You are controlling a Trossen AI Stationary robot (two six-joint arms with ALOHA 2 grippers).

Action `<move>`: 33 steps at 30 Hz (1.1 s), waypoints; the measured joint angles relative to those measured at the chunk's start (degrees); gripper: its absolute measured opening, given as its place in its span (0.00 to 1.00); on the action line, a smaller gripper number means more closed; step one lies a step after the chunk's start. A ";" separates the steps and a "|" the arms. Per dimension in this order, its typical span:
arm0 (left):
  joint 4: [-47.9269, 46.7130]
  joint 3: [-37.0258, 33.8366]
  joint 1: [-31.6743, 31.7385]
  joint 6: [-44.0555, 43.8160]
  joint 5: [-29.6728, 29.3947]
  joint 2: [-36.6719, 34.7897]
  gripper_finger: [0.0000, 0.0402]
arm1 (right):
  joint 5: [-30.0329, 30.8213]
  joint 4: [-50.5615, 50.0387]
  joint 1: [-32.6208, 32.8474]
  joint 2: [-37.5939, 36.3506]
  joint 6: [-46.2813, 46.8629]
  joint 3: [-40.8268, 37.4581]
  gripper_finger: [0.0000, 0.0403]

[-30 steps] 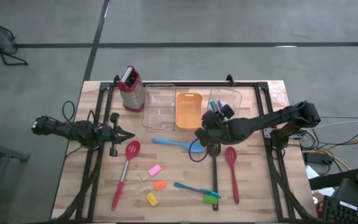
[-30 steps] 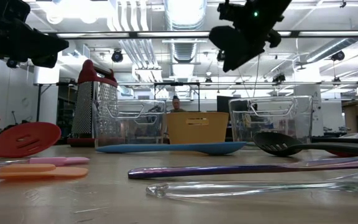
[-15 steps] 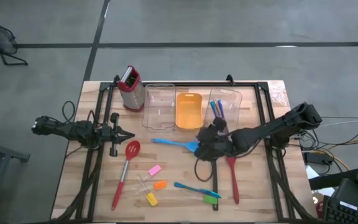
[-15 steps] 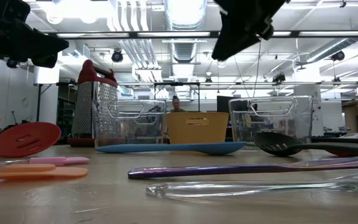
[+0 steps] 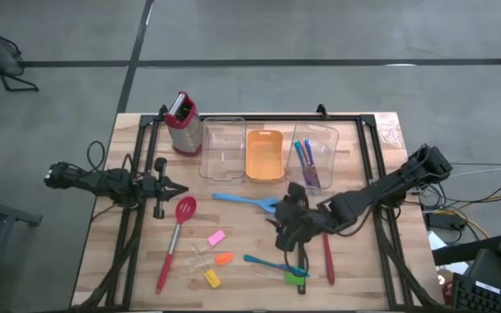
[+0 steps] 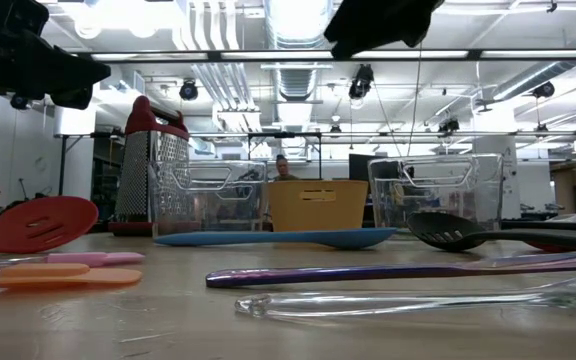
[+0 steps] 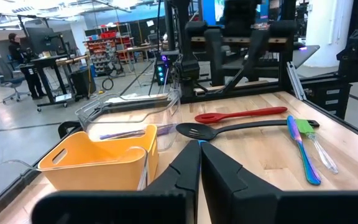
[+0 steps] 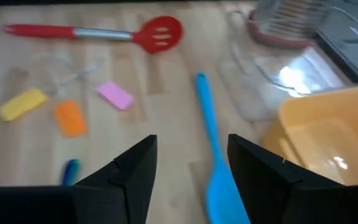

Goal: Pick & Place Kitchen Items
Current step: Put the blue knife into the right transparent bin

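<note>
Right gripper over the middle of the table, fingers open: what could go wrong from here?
1. The right gripper hovers where the long blue plastic spatula, black slotted spoon and red spoon lie close together; a descent may catch two handles.
2. The orange tray sits close; a sweep could nudge it.

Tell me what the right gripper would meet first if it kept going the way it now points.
Probably the blue spatula: it lies on the table between and just beyond the open right gripper. Farther on lies the red slotted spoon. How steeply the gripper tilts down is unclear.
</note>
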 joint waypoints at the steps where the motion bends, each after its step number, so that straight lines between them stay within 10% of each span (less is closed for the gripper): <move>1: 0.01 0.02 0.01 0.01 -0.02 0.00 0.05 | 0.00 1.34 0.56 0.48 -0.28 -0.33 0.47; 13: -0.02 0.02 0.00 0.00 0.01 0.18 0.05 | -11.48 12.79 5.19 9.18 -0.98 -0.79 0.40; 33: 0.02 0.02 0.00 0.02 -0.02 0.28 0.05 | -13.01 10.45 8.28 23.61 8.81 4.93 0.48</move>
